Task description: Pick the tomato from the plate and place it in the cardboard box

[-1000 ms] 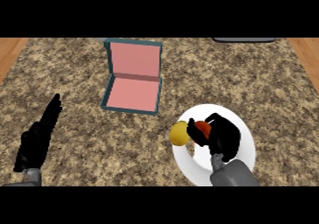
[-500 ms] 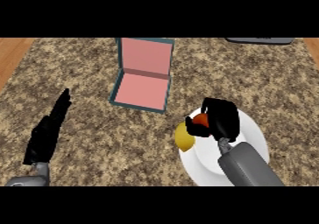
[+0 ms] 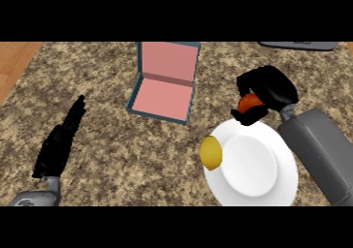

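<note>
Even, soft light lies over the speckled counter [image 3: 93, 77], and the white plate [image 3: 260, 167] shows only faint grey shading

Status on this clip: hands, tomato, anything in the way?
Right hand shut on tomato, past far rim of plate. Left hand open, resting at left. Cardboard box open, nothing between. Yellow fruit on plate edge.

At upper right, the right hand [image 3: 269, 87] curls round the tomato [image 3: 249, 102], hiding all but a red-orange patch. A grey object [image 3: 299, 45] in the top right corner is cut off by the top edge and cannot be identified. The plate [image 3: 254, 164] sits at the bottom edge, and the forearm [image 3: 322, 150] lies beside its right rim. The yellow item [image 3: 211, 153] on its left rim is an oval fruit.
</note>
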You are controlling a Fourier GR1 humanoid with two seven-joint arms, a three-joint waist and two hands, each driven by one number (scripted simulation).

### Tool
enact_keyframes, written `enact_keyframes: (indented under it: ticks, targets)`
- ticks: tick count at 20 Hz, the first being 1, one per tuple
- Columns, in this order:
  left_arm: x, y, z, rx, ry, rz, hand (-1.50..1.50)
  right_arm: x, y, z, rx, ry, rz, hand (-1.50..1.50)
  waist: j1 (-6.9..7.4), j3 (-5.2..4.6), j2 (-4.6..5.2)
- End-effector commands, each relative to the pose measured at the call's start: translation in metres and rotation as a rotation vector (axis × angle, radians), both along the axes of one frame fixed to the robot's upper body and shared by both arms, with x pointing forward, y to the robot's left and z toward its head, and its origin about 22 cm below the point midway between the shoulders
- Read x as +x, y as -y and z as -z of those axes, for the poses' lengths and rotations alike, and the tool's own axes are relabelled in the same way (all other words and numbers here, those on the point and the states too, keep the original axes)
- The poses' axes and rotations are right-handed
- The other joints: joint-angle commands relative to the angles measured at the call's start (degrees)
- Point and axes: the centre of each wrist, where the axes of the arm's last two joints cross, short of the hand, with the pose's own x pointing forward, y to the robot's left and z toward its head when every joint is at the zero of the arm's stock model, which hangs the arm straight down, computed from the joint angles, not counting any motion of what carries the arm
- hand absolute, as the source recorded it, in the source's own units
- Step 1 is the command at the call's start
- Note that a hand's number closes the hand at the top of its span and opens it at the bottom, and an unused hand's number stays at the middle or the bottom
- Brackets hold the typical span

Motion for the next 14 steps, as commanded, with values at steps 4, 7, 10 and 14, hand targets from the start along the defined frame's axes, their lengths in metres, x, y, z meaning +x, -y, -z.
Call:
enact_keyframes:
  ticks: [4,7,10,14]
  targets:
    - [0.001,-0.001,0.0,0.02,-0.001,-0.021,0.0,0.041,0.028,-0.063,0.343,0.005,-0.333,1.5,-0.93,0.02,-0.43]
    - [-0.002,-0.002,0.002,-0.002,-0.023,-0.003,0.0,0.052,0.024,-0.064,0.522,-0.017,-0.436,1.5,-0.8,-0.02,-0.53]
    - [0.001,-0.003,0.001,0.004,0.002,-0.024,0.0,0.066,0.017,-0.08,0.59,-0.061,-0.556,1.5,-1.62,-0.15,-0.81]
    - [-0.009,-0.006,0.003,0.001,-0.034,-0.02,0.0,0.085,0.011,-0.111,0.611,-0.098,-0.625,1.5,-1.73,-0.18,-1.09]
